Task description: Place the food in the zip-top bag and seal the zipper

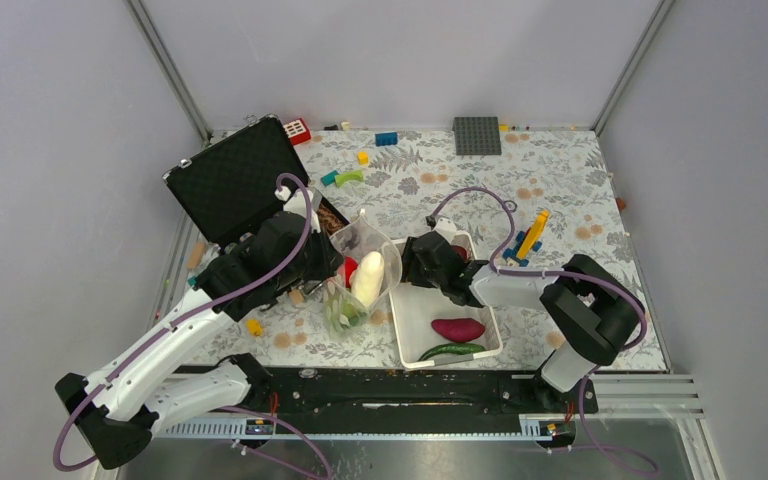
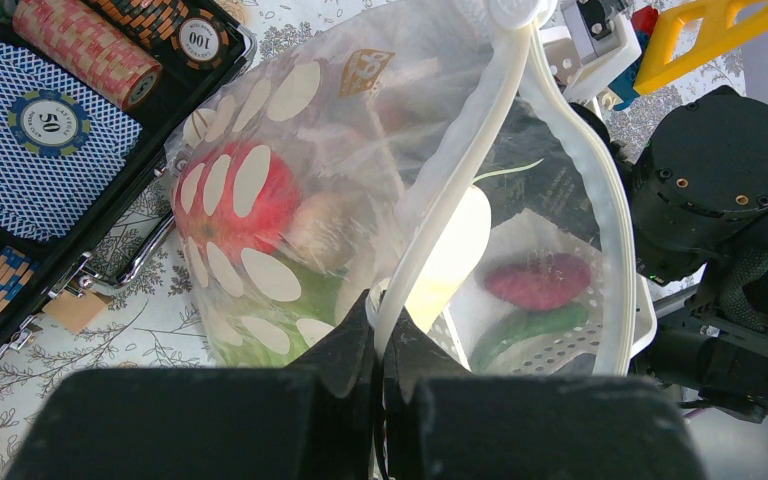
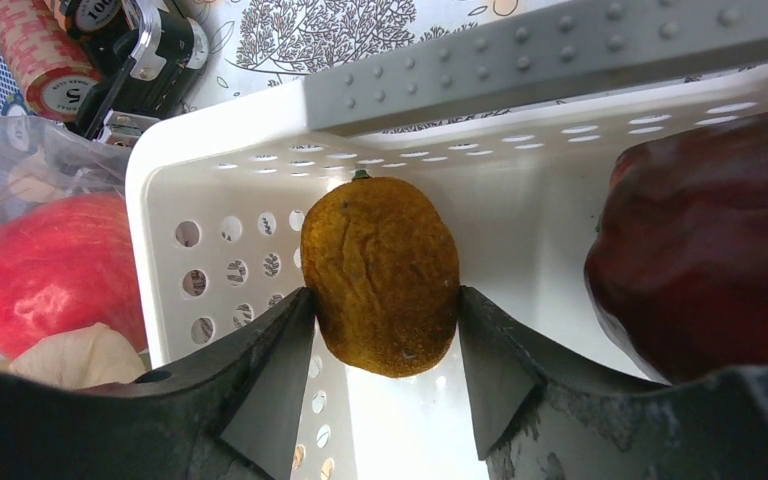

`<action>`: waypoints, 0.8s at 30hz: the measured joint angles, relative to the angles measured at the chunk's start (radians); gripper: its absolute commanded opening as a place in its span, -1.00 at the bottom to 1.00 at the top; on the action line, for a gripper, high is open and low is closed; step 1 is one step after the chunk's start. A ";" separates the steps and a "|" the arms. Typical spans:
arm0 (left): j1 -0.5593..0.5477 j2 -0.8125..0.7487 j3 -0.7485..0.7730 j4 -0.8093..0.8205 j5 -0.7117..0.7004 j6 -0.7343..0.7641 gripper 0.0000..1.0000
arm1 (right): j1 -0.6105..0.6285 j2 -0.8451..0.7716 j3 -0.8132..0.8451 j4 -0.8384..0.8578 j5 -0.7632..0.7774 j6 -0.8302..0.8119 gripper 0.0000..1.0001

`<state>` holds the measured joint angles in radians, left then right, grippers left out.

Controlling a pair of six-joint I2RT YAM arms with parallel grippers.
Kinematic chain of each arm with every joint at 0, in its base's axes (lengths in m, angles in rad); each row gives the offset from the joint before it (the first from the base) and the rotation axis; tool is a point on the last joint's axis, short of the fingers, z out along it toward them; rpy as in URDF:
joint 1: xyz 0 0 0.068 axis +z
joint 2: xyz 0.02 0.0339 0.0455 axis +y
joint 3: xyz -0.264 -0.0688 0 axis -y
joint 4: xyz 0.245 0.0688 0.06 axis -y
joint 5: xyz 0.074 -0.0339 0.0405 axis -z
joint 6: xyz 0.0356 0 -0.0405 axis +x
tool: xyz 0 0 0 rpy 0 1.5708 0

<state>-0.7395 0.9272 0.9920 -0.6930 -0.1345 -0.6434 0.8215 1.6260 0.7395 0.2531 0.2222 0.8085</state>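
Note:
The clear zip-top bag [image 1: 365, 262] stands between the arms, mouth up. My left gripper [image 1: 328, 262] [image 2: 384, 320] is shut on its zipper strip [image 2: 480, 150] and holds the mouth open. Inside are a red apple [image 2: 230, 205], a white radish [image 2: 450, 255] and green cabbage [image 1: 345, 312]. My right gripper [image 1: 422, 262] [image 3: 384, 300] is closing on the brown oval [image 3: 382, 270] at the far end of the white basket [image 1: 405, 345]. The dark-red bulb [image 3: 700, 250] lies beside it. The purple sweet potato [image 1: 458, 328] and green pepper [image 1: 452, 350] lie at the basket's near end.
An open black case [image 1: 230, 180] with poker chip rolls [image 2: 80, 45] sits just left of the bag. A grey baseplate [image 1: 477, 135] and loose bricks lie at the back. A yellow and blue toy [image 1: 530, 240] stands right of the basket.

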 measured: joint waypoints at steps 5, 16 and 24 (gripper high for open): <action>0.000 0.003 0.000 0.001 0.000 0.000 -0.99 | 0.000 0.004 0.004 0.002 -0.005 0.012 -0.16; 0.000 0.005 0.000 0.007 0.000 0.000 -1.00 | 0.000 -0.100 -0.016 -0.019 0.017 -0.005 -0.55; 0.000 0.005 0.000 0.007 0.000 0.000 -1.00 | -0.001 -0.374 -0.059 -0.103 0.122 -0.069 -0.56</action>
<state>-0.7395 0.9325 0.9916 -0.6861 -0.1341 -0.6434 0.8207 1.2518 0.6807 0.1505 0.3439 0.7399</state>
